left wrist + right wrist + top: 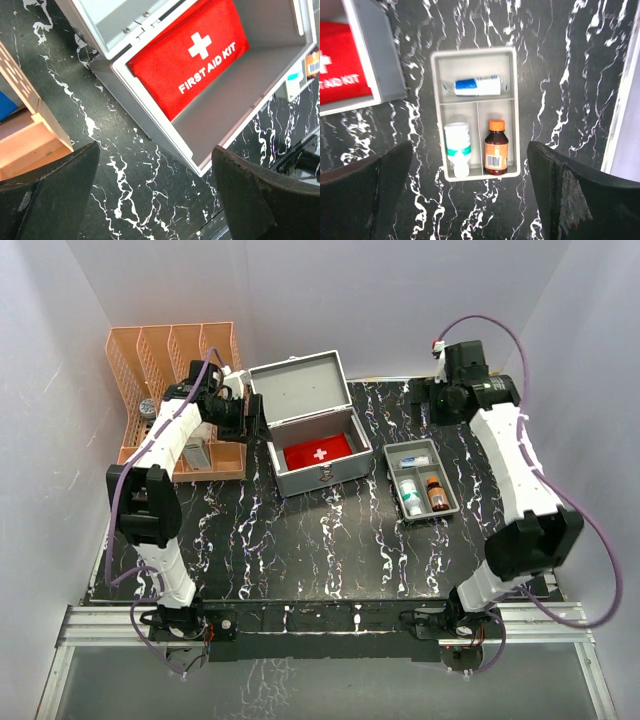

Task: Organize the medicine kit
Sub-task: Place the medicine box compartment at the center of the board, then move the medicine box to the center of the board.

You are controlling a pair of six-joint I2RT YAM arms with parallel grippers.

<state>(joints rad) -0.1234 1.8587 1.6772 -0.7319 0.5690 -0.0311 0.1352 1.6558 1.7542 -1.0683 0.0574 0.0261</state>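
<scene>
The medicine kit point(322, 476), a silver-grey metal case, stands open at the table's middle back with its lid point(298, 388) raised. A red first-aid pouch point(318, 452) with a white cross lies inside it. My left gripper point(248, 415) hangs open by the case's left side. In the left wrist view that gripper point(155, 155) holds nothing, and the case's corner point(200, 167) and the pouch point(195, 55) lie just beyond it. My right gripper point(442, 398) is open and empty, high above the grey divided tray point(448, 490). The right wrist view shows this gripper point(470, 150) over the tray's point(472, 51) near end.
The tray holds a blue-and-white tube point(477, 85), a white bottle with a green band point(457, 147) and a brown bottle with an orange cap point(495, 147). An orange slotted file organizer point(175, 360) stands at the back left, close behind my left arm. White walls enclose the table.
</scene>
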